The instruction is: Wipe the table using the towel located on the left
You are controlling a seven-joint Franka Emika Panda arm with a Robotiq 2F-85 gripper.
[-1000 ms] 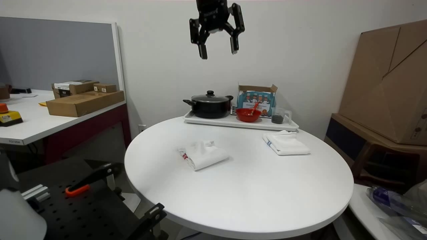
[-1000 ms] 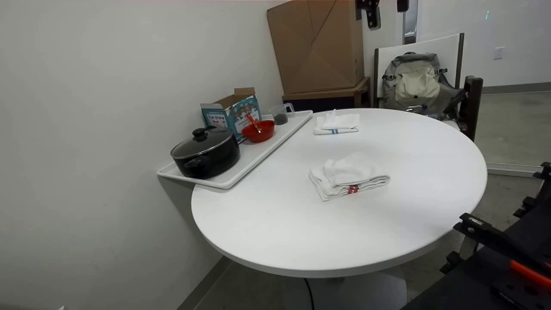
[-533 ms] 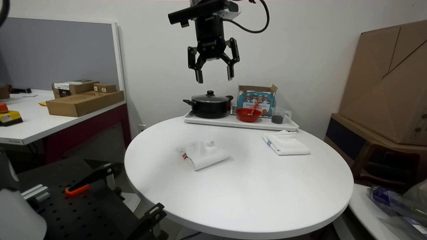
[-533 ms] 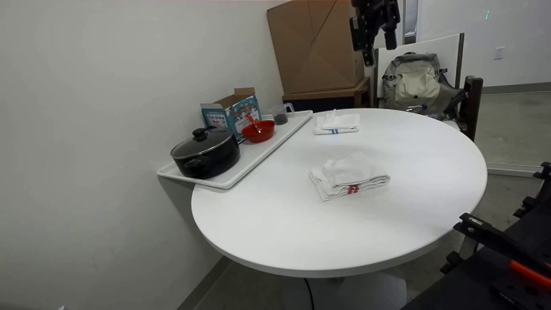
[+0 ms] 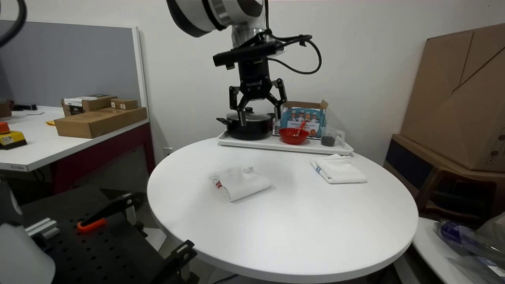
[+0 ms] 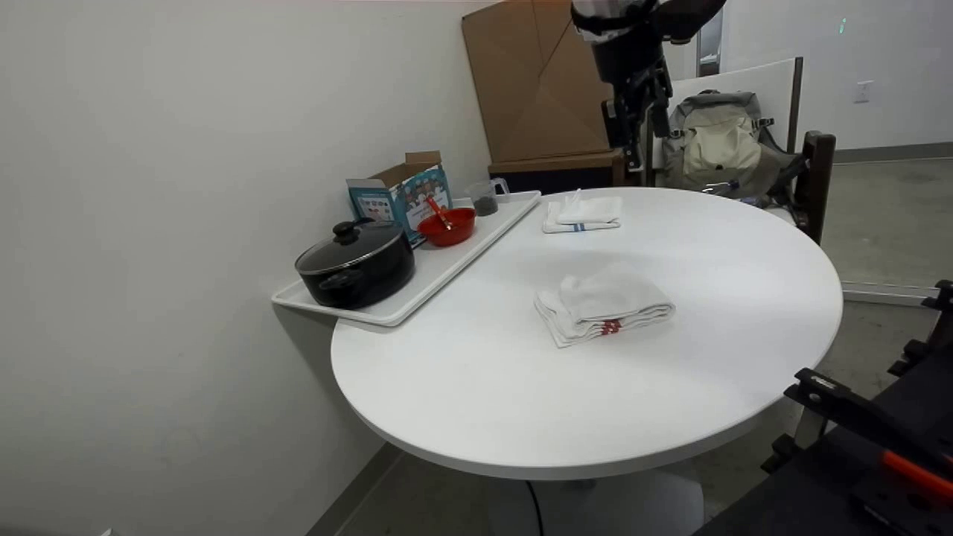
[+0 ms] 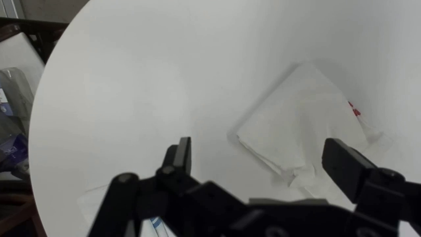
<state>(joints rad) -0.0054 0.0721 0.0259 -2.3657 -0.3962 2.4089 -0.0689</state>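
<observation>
The black Robotiq gripper (image 5: 260, 121) hangs, jaws spread wide, above the round white table (image 5: 311, 236) in an exterior view, and we see the rumpled, red-striped white towel (image 5: 245, 183) lying on it, below and apart from the jaws, near 10 o'clock from the table's middle. Between 1 and 2 o'clock from that same middle, we find a flatter, folded, blue-striped white towel (image 5: 342, 171), while at the table's 12 o'clock edge a white tray (image 5: 276, 146) carries a lidded black pot (image 5: 257, 131), a red bowl (image 5: 292, 138) with a utensil (image 5: 301, 126) in it, an open printed carton (image 5: 302, 116) and a clear handled cup (image 5: 328, 137).
</observation>
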